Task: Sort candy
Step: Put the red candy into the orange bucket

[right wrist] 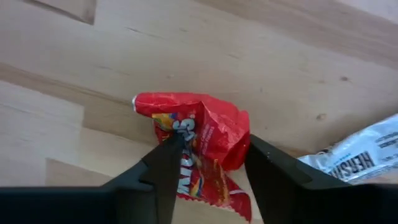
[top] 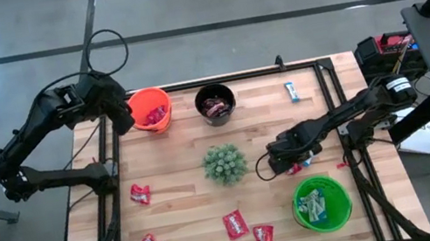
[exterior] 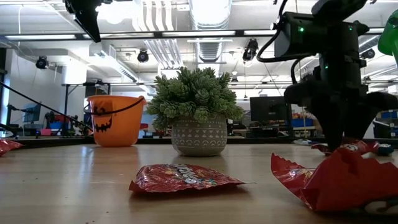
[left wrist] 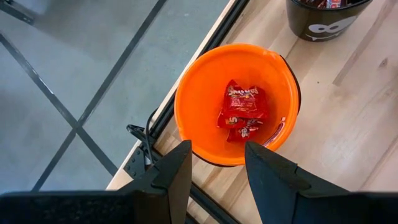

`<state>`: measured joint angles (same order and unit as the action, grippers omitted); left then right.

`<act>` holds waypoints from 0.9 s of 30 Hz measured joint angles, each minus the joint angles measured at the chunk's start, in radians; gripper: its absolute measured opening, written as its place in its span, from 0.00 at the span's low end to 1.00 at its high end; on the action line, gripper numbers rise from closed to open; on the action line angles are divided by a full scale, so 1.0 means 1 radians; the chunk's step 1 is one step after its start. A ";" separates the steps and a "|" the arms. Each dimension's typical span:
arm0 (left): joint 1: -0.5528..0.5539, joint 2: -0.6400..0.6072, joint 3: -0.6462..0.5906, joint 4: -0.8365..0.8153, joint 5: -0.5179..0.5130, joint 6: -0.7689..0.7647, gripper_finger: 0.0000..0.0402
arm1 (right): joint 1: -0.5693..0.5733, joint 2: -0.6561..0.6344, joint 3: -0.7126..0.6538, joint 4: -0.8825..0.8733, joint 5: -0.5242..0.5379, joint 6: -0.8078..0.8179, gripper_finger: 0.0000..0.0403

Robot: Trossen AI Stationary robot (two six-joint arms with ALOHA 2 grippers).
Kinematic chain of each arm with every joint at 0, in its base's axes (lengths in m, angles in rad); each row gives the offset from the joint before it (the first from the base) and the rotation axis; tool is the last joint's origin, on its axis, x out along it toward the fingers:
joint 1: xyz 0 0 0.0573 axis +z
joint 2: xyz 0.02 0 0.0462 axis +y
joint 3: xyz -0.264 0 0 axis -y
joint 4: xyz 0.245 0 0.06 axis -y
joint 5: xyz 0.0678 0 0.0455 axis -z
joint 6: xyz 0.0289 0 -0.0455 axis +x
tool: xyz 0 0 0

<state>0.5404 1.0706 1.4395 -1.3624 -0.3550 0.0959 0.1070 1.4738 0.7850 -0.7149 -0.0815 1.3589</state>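
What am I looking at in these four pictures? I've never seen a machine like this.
Two dark robot arms work at a wooden table, sorting candy into buckets. One picture looks down from above, one looks level across the tabletop, and two come from cameras on the arms' wrists. The left gripper hangs open and empty above the orange bucket, which holds red packets. The right gripper is down at the table with its fingers around a red candy packet, closing on it. A small potted plant sits mid-table, beside black and green buckets and loose candies.
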 joint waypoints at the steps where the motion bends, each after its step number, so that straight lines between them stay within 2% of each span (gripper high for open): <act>1: 0.000 0.000 0.000 0.000 0.000 0.000 0.33 | 0.000 0.000 -0.002 0.004 0.000 0.008 0.38; 7: 0.000 0.001 0.000 0.000 0.000 -0.004 0.33 | 0.000 0.000 0.001 0.007 -0.005 0.017 0.08; 8: 0.000 0.001 0.000 0.000 0.000 -0.004 0.33 | 0.000 -0.001 0.005 0.004 -0.006 0.021 0.06; 17: 0.000 0.001 0.000 0.000 0.000 -0.004 0.33 | 0.000 -0.052 0.102 -0.028 -0.013 0.021 0.02; 22: 0.000 0.001 0.000 0.000 0.000 -0.004 0.33 | 0.000 -0.073 0.213 -0.114 0.059 0.016 0.02; 27: 0.000 0.011 0.000 0.000 0.000 -0.004 0.33 | -0.005 -0.071 0.352 -0.162 0.180 -0.041 0.02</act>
<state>0.5404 1.0814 1.4391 -1.3624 -0.3550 0.0922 0.1021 1.4027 1.1374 -0.8771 0.0985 1.3177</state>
